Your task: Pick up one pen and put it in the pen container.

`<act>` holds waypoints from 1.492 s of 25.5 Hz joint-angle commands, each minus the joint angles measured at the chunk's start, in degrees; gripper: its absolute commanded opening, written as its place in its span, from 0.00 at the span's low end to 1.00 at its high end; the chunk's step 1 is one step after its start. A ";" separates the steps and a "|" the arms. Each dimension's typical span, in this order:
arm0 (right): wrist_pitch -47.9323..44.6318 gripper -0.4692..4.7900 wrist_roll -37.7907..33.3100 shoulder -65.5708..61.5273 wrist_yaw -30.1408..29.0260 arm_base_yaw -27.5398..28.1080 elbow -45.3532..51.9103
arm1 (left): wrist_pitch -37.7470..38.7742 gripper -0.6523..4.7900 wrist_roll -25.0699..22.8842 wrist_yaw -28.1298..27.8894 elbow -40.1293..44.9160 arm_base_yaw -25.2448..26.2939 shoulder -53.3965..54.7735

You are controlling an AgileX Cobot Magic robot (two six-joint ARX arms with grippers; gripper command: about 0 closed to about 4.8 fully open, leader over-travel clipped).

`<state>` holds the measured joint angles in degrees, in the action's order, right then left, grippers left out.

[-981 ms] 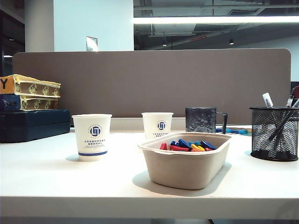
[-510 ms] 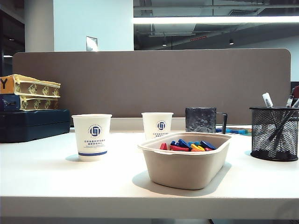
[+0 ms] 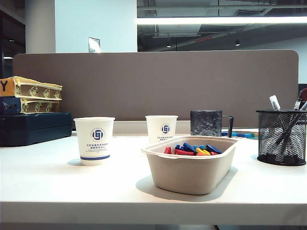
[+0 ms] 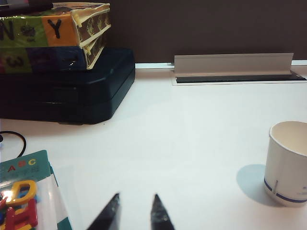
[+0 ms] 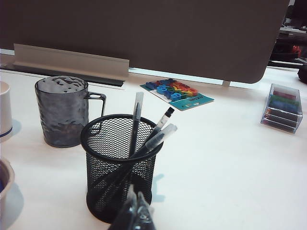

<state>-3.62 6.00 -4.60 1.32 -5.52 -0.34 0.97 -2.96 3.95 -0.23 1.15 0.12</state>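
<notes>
The pen container [image 3: 281, 137], a black wire-mesh cup [image 5: 121, 165], stands at the right of the table. Three pens lean inside it; one pen with a white-grey end [image 3: 274, 102] pokes above the rim, and in the right wrist view the pens [image 5: 136, 120] rest against the rim. My right gripper [image 5: 135, 196] is shut and empty, just in front of the cup's near side. Over bare table on the left side, my left gripper [image 4: 136, 201] is open with nothing between its fingers. Neither arm shows in the exterior view.
A beige tray [image 3: 192, 170] with coloured pieces sits mid-table. Two paper cups [image 3: 94, 140] [image 3: 161, 127] and a dark mug [image 3: 207, 123] stand behind it. Stacked boxes [image 4: 62, 72] and a letter pack [image 4: 21, 191] lie left; a letter card [image 5: 176, 92] and clear box [image 5: 282, 108] lie right.
</notes>
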 commanded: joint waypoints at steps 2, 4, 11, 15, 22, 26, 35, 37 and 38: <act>-0.90 0.09 0.02 0.07 0.02 0.07 0.28 | -1.01 0.27 0.17 0.17 -0.20 0.09 0.00; -0.90 0.09 0.02 0.07 0.02 0.07 0.28 | -1.01 0.27 0.17 0.17 -0.20 0.09 0.00; -0.81 0.09 0.02 3.82 0.02 0.09 0.28 | -0.98 0.27 0.17 0.17 -0.20 0.09 0.00; -0.81 0.09 0.02 4.79 0.02 0.17 0.28 | -0.96 0.27 0.17 0.17 -0.20 0.09 0.02; -0.79 0.09 0.02 4.79 0.02 0.26 0.28 | -0.85 0.27 0.17 0.17 -0.20 0.09 0.02; -0.79 0.09 0.02 4.79 -0.02 1.03 0.31 | -0.85 0.27 0.17 0.17 -0.20 0.09 0.02; -0.76 0.09 0.02 4.79 0.04 2.47 0.31 | -0.83 0.27 0.17 0.20 -0.20 0.09 0.02; -0.76 0.09 0.02 4.79 0.04 2.49 0.28 | -0.83 0.27 0.17 0.20 -0.20 0.09 0.02; -0.76 0.09 0.02 4.79 0.04 2.49 0.28 | -0.83 0.27 0.17 0.17 -0.20 0.09 0.02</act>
<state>-3.62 6.00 -0.25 1.34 -3.03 -0.34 0.91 -2.96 3.95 -0.23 1.15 0.16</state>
